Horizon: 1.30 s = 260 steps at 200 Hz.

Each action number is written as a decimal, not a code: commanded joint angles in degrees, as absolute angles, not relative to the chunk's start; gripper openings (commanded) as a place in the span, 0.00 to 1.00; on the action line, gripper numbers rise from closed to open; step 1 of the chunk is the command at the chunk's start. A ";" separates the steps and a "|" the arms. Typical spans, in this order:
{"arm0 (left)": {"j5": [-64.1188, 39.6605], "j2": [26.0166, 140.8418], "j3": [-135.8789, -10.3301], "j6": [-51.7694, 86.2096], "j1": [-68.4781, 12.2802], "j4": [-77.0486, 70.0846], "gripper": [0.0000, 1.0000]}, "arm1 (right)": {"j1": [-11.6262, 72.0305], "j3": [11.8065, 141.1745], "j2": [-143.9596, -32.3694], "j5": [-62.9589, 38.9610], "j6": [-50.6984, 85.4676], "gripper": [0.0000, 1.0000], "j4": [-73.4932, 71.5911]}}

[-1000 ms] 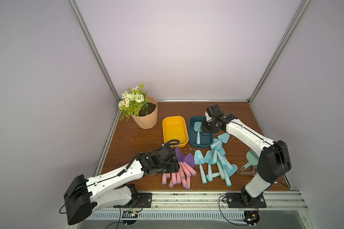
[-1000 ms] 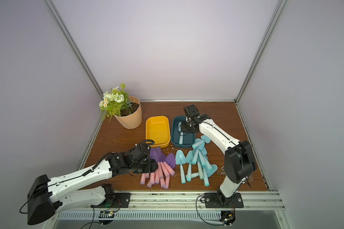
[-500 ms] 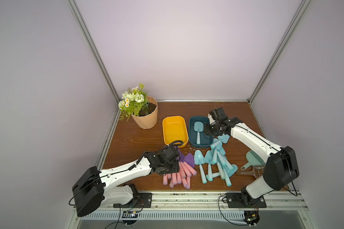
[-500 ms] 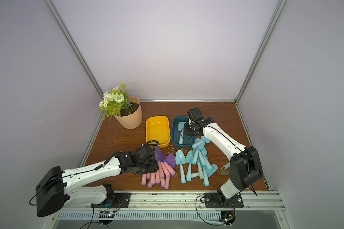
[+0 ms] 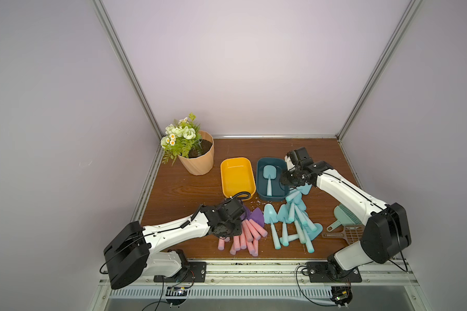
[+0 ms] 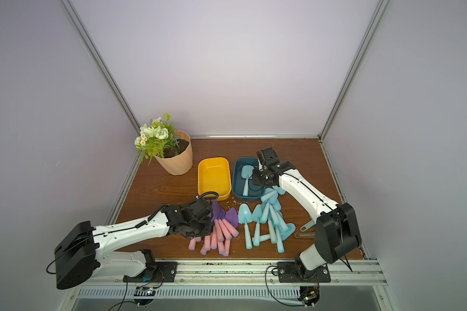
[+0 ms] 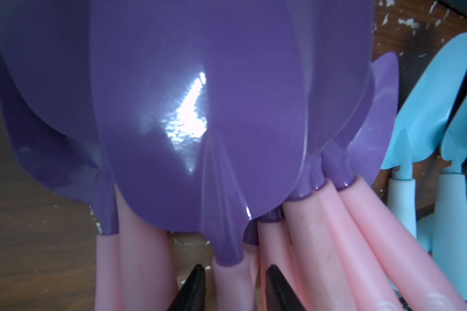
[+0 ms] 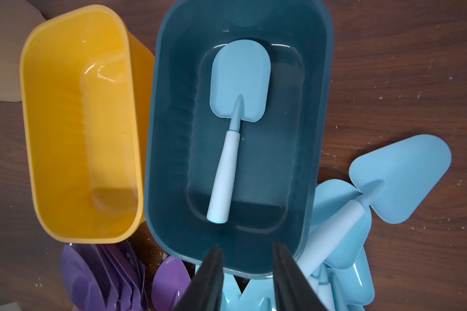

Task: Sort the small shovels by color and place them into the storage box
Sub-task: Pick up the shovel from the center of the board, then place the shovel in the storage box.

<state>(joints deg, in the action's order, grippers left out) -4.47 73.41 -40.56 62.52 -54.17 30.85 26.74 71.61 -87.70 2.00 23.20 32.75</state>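
A pile of small shovels with purple blades and pink handles [image 5: 250, 234] lies at the table's front, with a turquoise-blue pile [image 5: 294, 220] to its right. My left gripper [image 7: 235, 269] is low over the purple pile. Its jaws stand open either side of one pink handle [image 7: 232, 282], with slim gaps. One blue shovel [image 8: 237, 107] lies in the teal storage box [image 5: 260, 167]. The yellow box [image 5: 236, 177] beside it is empty. My right gripper [image 8: 247, 247] hangs open and empty over the teal box's near end, seen in both top views [image 6: 256, 180].
A potted plant [image 5: 197, 159] stands at the back left. A pale green dustpan [image 5: 345, 218] and a beige slotted scoop [image 5: 345, 234] lie at the right, beside the right arm. White crumbs dot the wooden table.
My left gripper's jaws have narrowed round the pink handle. The right gripper has moved only slightly and is still over the teal box's near end.
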 commanded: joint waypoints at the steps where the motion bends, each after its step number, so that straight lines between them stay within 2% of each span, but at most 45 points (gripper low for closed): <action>1: -4.67 74.26 -41.78 63.80 -54.40 32.62 0.37 | 26.30 71.79 -86.00 0.88 22.50 0.36 32.52; 25: -5.11 74.96 -41.72 63.79 -54.40 32.69 0.27 | 26.20 71.78 -85.77 0.84 22.59 0.36 32.23; 47: -4.41 74.81 -43.10 62.97 -54.41 34.04 0.11 | 26.11 71.99 -85.56 1.10 22.59 0.36 32.21; 79: -1.96 73.60 -48.27 61.82 -54.45 38.05 0.03 | 26.02 72.42 -85.43 1.11 22.85 0.36 31.95; 122: 4.23 73.67 -60.38 59.44 -53.89 42.81 0.00 | 25.93 73.25 -85.23 2.03 23.64 0.36 31.73; 153: 2.04 78.21 -67.99 51.23 -44.08 39.68 0.00 | 25.88 73.67 -84.26 4.09 23.65 0.36 31.73; 196: -0.82 94.33 -81.16 40.15 -32.93 35.27 0.00 | 25.84 73.06 -82.76 5.15 24.89 0.36 31.91; 232: -2.28 110.92 -92.94 39.09 -31.22 35.16 0.00 | 25.84 71.74 -81.33 5.37 26.48 0.36 31.81; 260: -3.91 116.85 -95.06 41.59 -31.17 34.46 0.00 | 25.86 70.84 -79.82 6.39 27.90 0.37 32.50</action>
